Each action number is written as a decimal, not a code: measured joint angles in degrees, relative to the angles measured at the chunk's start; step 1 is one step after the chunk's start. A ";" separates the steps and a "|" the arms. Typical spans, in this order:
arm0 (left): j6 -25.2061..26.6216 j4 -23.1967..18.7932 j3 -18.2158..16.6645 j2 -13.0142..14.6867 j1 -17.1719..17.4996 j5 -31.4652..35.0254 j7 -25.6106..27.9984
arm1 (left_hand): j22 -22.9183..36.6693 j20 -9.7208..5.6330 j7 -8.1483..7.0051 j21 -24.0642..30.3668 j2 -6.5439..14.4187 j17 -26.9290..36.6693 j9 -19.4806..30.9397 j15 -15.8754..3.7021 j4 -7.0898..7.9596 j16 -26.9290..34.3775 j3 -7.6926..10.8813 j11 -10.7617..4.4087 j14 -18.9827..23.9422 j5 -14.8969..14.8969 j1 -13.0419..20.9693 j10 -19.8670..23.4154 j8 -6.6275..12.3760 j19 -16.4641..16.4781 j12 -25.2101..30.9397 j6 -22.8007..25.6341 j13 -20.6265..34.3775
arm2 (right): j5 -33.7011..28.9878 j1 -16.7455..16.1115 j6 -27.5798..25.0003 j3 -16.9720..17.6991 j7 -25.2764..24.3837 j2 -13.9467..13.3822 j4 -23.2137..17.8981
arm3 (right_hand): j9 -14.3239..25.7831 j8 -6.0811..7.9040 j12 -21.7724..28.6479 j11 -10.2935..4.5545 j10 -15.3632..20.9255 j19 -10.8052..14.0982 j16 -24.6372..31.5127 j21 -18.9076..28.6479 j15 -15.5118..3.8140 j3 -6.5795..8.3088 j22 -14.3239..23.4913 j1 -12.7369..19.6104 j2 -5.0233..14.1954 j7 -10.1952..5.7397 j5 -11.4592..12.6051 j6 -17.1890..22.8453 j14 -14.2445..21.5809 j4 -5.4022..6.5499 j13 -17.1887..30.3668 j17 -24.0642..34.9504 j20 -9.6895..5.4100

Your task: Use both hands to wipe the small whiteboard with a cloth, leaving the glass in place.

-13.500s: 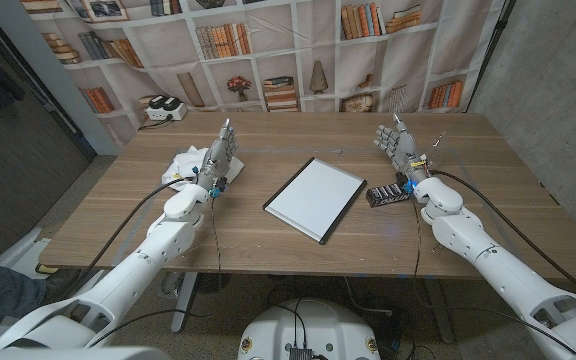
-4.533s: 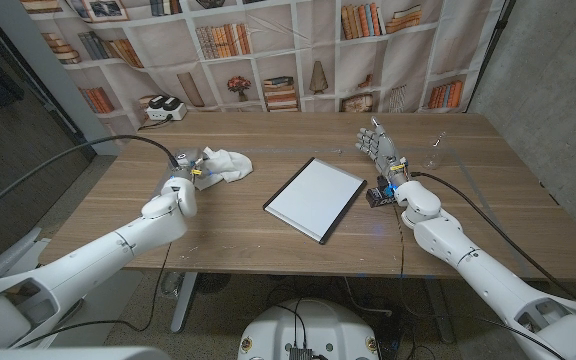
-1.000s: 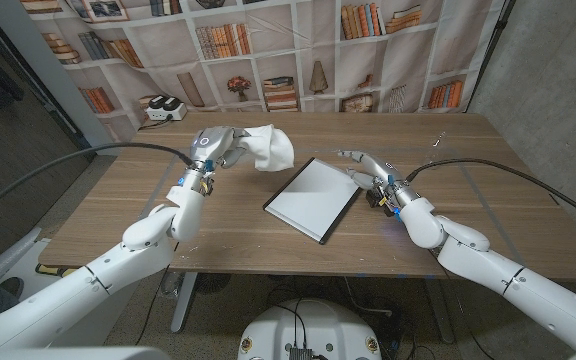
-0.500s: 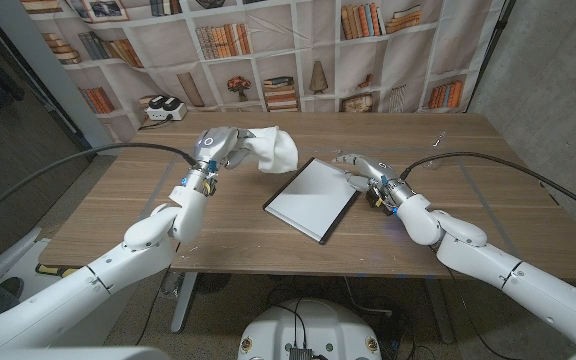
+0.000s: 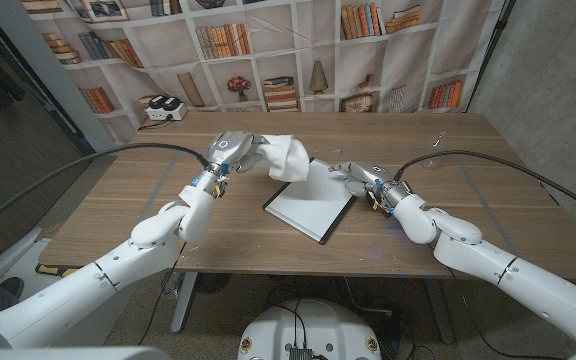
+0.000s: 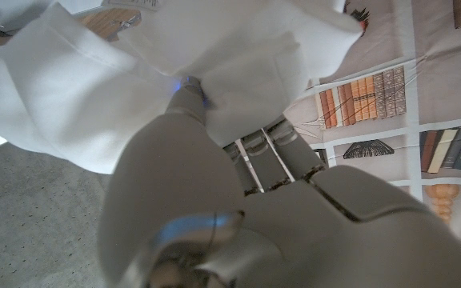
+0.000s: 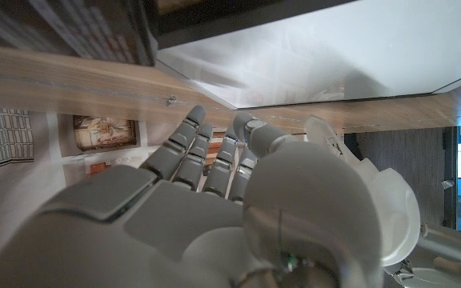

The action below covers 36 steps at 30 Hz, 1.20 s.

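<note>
Left hand (image 5: pixel 236 150): fingers closed around the white cloth (image 5: pixel 286 157), which is bunched in the grip and hangs loose past them, its lower fold over the far left corner of the whiteboard (image 5: pixel 311 204). Whether the cloth actually touches the board, the head view does not settle. In the left wrist view the cloth (image 6: pixel 126 80) billows wide beyond the fingers (image 6: pixel 270 156), folds spilling to both sides (the bookshelf backdrop shows past it).

Right hand (image 5: pixel 361 175): fingers stretched out and slightly spread, holding nothing, reaching over the far right edge of the whiteboard. Contact with the board cannot be told from the head view. The right wrist view adds what the head view lacks: fingers (image 7: pixel 194 156) extended side by side toward the board's corner, the whiteboard (image 7: pixel 334 52) seen close as a white face in a dark frame, and the cloth (image 7: pixel 378 200) with the other hand visible beyond.

Counts: one whiteboard, lying flat near the middle of the wooden surface (image 5: pixel 128 210), turned at an angle; one cloth; two hands. The small dark thing beside the right wrist is mostly hidden by the arm. No glass can be made out with any certainty
</note>
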 measured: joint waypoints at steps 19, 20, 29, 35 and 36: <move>-1.88 1.32 2.54 -0.61 -1.82 3.88 -2.09 | 0.00 0.00 -0.31 -0.22 -0.03 -0.17 -0.26 0.12 0.41 -0.34 -0.09 0.01 -0.54 0.00 -0.03 0.01 -0.45 -1.23 -0.84 0.31 -0.12 | -1.75 1.87 -1.29 -2.51 3.38 0.70 1.12 | 0.01 0.00 0.00 0.93 0.93 0.80 0.00 0.29 -0.09 0.63 -0.24 0.30 -0.30 0.97 0.00 0.97 0.47 -0.31 0.01 0.01 -0.41; -2.00 1.36 2.70 -0.64 -1.91 4.10 -2.17 | 0.00 0.04 -0.31 -0.22 -0.03 -0.17 -0.26 0.22 0.41 -0.34 -0.09 0.01 -0.84 0.00 -0.03 0.01 -0.45 -1.27 -0.84 0.31 -0.12 | -1.97 2.03 -1.36 -2.74 3.59 0.76 1.25 | 0.01 0.00 0.00 0.93 0.93 0.80 0.00 0.29 -0.09 0.63 -0.27 0.30 -0.30 0.97 0.00 0.97 0.47 -0.31 0.00 0.01 -0.41; -2.35 1.35 3.01 -0.55 -1.94 4.69 -3.09 | 0.00 0.30 -0.31 -0.44 -0.19 0.00 -0.26 0.41 0.41 -0.34 -0.09 0.01 -1.03 0.00 -0.19 0.01 -0.45 -1.54 -0.84 0.31 -0.12 | -2.94 2.56 -2.09 -3.72 4.65 0.91 1.55 | 0.01 0.00 0.00 0.72 1.15 0.76 0.00 -0.05 0.21 0.80 -0.31 0.53 -0.53 1.17 0.45 1.18 0.78 -0.49 0.01 0.01 -0.40; -2.37 1.14 3.14 -0.44 -1.85 4.91 -3.96 | 0.00 0.40 -0.31 -0.44 -0.63 -0.14 -0.26 0.31 0.41 -0.37 -0.09 0.01 -1.13 0.00 -0.63 0.01 -0.45 -2.05 -0.84 0.31 -0.12 | -3.60 2.70 -3.18 -4.25 5.57 0.96 1.45 | 0.01 0.00 0.00 0.72 1.14 0.75 0.00 0.01 -0.09 1.03 -0.28 0.29 -0.76 1.17 0.45 1.17 1.08 -0.72 0.03 0.01 -0.39; -2.38 1.07 3.25 -0.40 -1.84 5.09 -4.32 | 0.00 0.40 -0.31 -0.44 -0.63 -0.17 -0.26 0.33 0.41 -0.56 -0.09 0.01 -1.15 0.00 -0.63 0.01 -0.45 -2.05 -0.84 0.31 -0.12 | -3.71 2.71 -3.41 -4.36 5.73 0.96 1.34 | 0.01 0.00 0.00 0.72 1.14 0.75 0.00 0.09 -0.09 1.03 -0.28 0.29 -0.76 1.17 0.45 1.17 1.08 -0.72 0.03 0.01 -0.39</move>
